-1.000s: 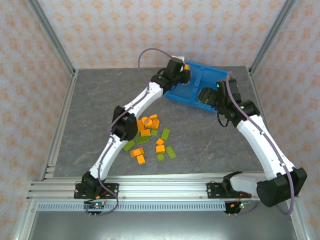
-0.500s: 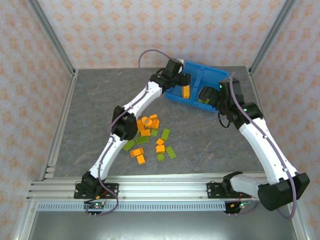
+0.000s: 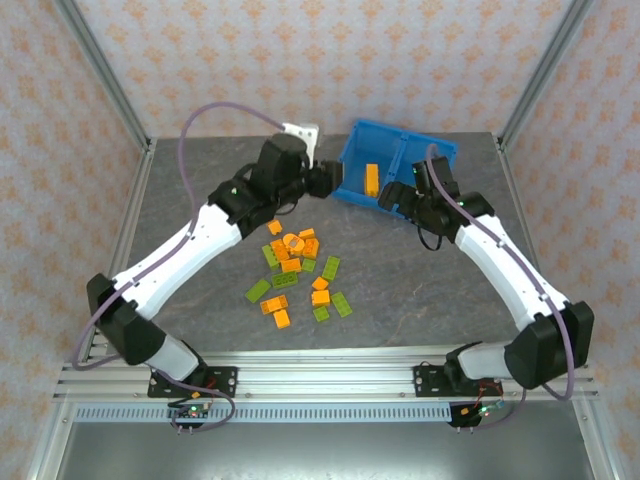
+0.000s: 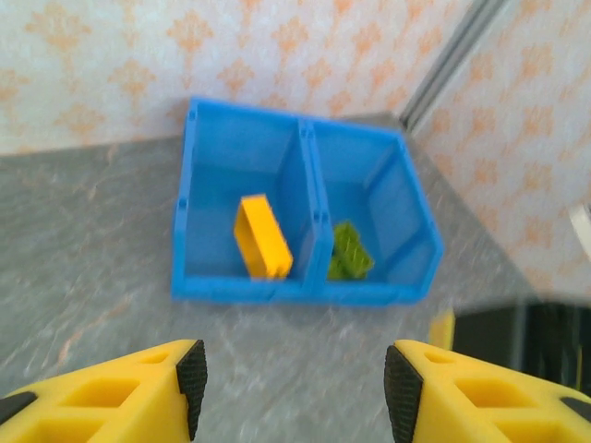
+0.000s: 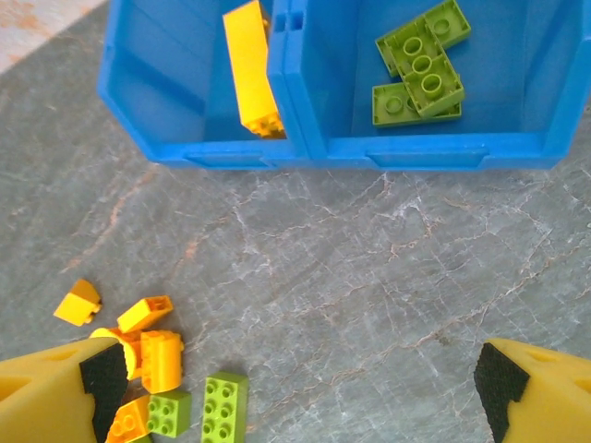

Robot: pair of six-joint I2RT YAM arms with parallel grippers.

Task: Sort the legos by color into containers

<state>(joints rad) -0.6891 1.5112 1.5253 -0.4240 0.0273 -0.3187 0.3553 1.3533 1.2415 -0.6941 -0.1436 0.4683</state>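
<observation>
Lego bricks (image 3: 300, 272), small studded plastic pieces in orange and lime green, are seen mostly scattered in a loose pile at the middle of a grey stone-patterned table (image 3: 420, 290). A bright blue plastic bin (image 5: 388, 152) with two side-by-side compartments is set at the far side of the table, right of centre and well apart from the pile. One long orange brick (image 5: 251, 69) is seen in the left compartment, standing on edge beside the central wall. A few lime green bricks (image 5: 420, 65) are seen lying flat in the right compartment, partly overlapping.

In the overhead view the left gripper (image 4: 291, 383) is held above the table just left of the bin. Its yellow, black-padded fingers are set moderately apart, and nothing but bare table is seen between them. The right gripper (image 5: 295, 388) is held over the table just near of the bin's front wall. Its fingers are spread wide, with nothing held; the far edge of the pile is seen beside its left finger.
</observation>
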